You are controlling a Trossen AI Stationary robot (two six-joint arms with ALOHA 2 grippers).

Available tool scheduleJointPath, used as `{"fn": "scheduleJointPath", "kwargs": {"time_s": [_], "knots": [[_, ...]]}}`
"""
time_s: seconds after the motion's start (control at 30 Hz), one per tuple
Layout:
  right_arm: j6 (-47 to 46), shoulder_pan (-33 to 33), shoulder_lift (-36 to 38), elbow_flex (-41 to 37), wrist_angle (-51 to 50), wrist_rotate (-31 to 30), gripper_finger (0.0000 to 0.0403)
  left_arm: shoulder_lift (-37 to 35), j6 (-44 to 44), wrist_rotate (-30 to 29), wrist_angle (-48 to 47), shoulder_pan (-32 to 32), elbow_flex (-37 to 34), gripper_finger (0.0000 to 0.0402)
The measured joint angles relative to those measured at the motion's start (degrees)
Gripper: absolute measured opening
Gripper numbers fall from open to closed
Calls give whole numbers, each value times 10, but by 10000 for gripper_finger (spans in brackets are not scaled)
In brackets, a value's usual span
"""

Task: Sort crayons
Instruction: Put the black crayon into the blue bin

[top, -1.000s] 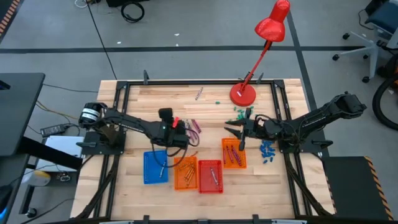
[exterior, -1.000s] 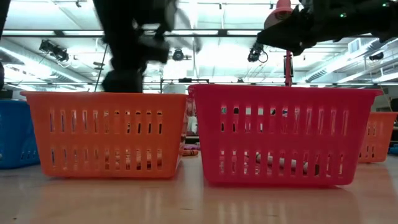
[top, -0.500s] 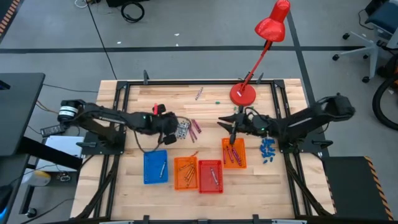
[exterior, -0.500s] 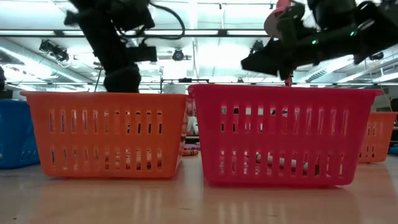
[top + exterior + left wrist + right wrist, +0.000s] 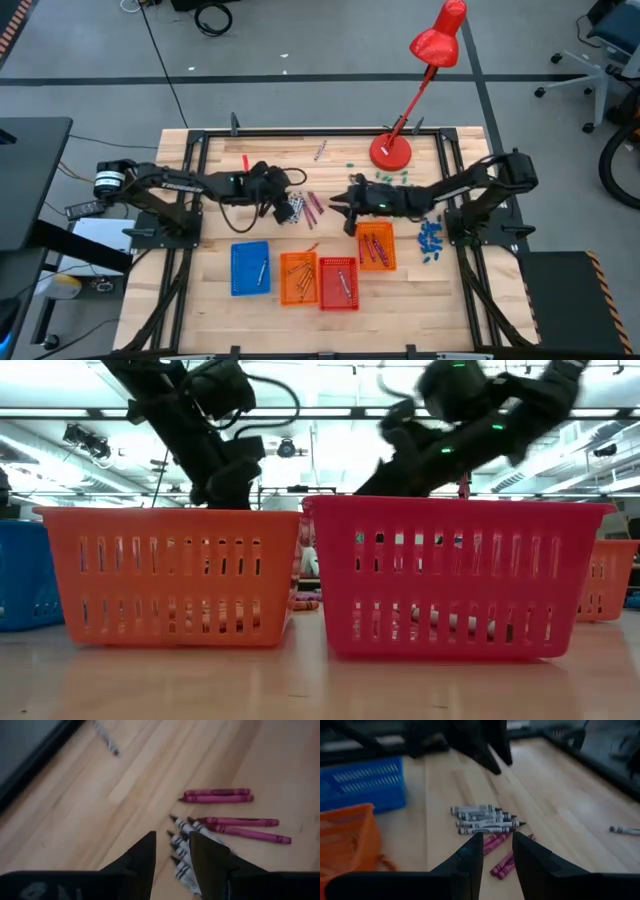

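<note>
While both hover open, left hand and right hand over loose crayons.

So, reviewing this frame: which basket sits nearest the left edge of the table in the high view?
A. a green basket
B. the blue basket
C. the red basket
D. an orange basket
B. In the high view the blue basket lies leftmost in the row, with an orange basket next, then the red basket and a second orange basket farther right.

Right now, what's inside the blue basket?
High view shows one light crayon lying in the blue basket. In the low view only its edge shows, so the contents are hidden there.
</note>
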State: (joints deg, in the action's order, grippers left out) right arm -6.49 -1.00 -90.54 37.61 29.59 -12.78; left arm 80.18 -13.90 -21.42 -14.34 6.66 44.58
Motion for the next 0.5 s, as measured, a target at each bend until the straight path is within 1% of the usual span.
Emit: {"fn": "scheduleJointPath", "kwargs": {"time_s": [0.07, 0.17, 0.27, 0.37, 0.5], "knots": [[0, -6, -10, 37, -74, 8, 110, 0, 16, -10, 11, -16, 0, 130], [0, -10, -32, 86, -135, 20, 110, 0, 27, -19, 12, -36, 0, 130], [4, -11, -52, 114, -155, 21, 110, 0, 21, -19, -6, -45, 0, 130], [5, -11, -50, 119, -163, 21, 110, 0, -22, -2, -32, -44, 0, 130], [7, -10, -38, 115, -167, 21, 110, 4, -106, 12, -72, -32, 0, 130]]}}
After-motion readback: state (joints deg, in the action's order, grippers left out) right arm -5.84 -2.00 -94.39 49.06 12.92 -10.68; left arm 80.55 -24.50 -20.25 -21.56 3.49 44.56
